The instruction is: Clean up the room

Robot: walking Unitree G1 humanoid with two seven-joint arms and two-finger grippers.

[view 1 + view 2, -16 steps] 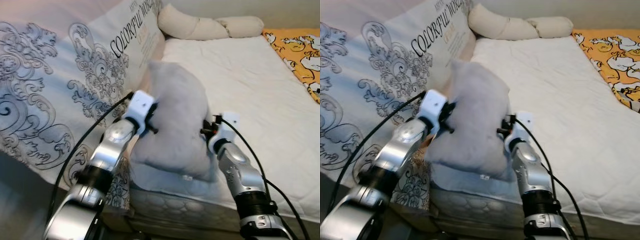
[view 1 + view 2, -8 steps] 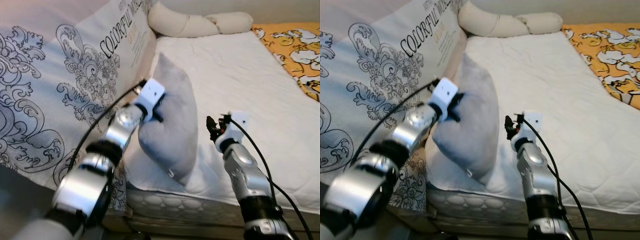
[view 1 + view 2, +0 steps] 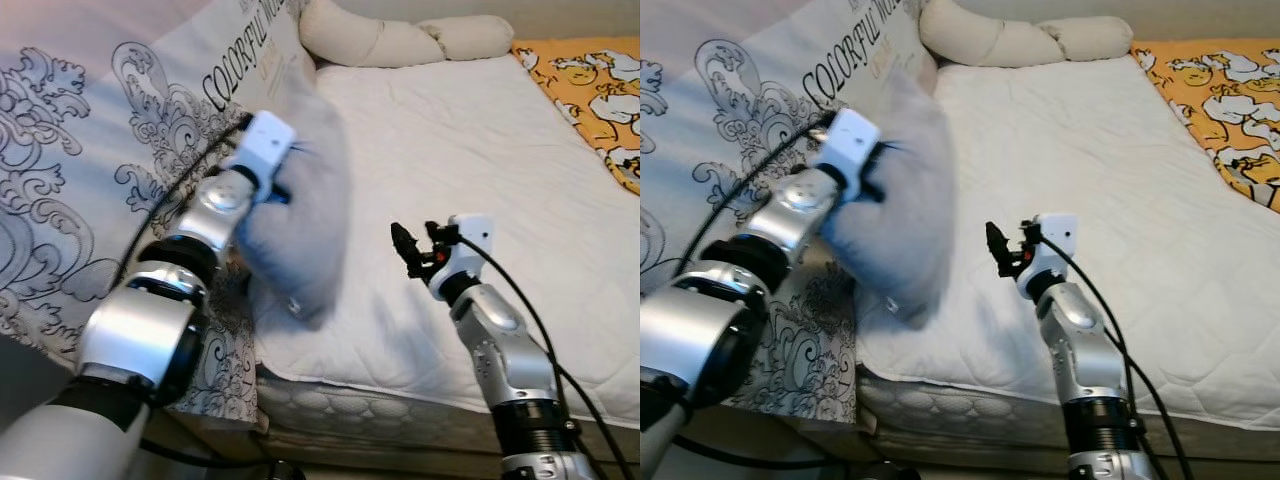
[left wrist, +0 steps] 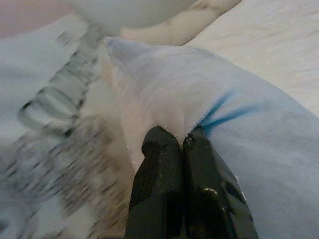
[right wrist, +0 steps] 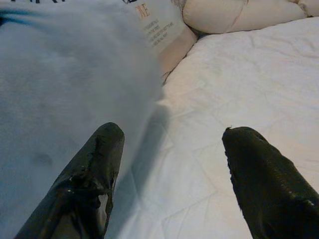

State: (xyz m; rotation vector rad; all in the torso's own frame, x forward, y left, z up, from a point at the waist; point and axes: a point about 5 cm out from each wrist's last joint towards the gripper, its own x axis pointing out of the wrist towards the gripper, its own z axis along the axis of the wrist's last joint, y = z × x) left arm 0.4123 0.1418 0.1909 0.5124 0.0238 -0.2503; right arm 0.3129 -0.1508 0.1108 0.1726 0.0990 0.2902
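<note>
A soft grey pillow (image 3: 305, 225) hangs over the left edge of the white mattress (image 3: 470, 150), held up against the patterned duvet (image 3: 110, 170). My left gripper (image 4: 180, 144) is shut on a pinch of the grey pillow's fabric (image 4: 209, 89), near its upper side. My right gripper (image 3: 405, 247) is open and empty, a short way to the right of the pillow above the mattress. In the right wrist view its two black fingers (image 5: 94, 169) stand wide apart with the grey pillow (image 5: 60, 89) blurred just beyond one of them.
A large patterned duvet with the lettering "COLORFUL" lies bunched along the bed's left side. Cream bolster pillows (image 3: 400, 40) lie at the head of the bed. An orange printed blanket (image 3: 600, 90) covers the far right. The mattress front edge (image 3: 380, 410) is near my arms.
My left gripper has carried the grey pillow leftward and up toward the duvet. My right gripper has let go of the pillow, stands apart from it and has opened.
</note>
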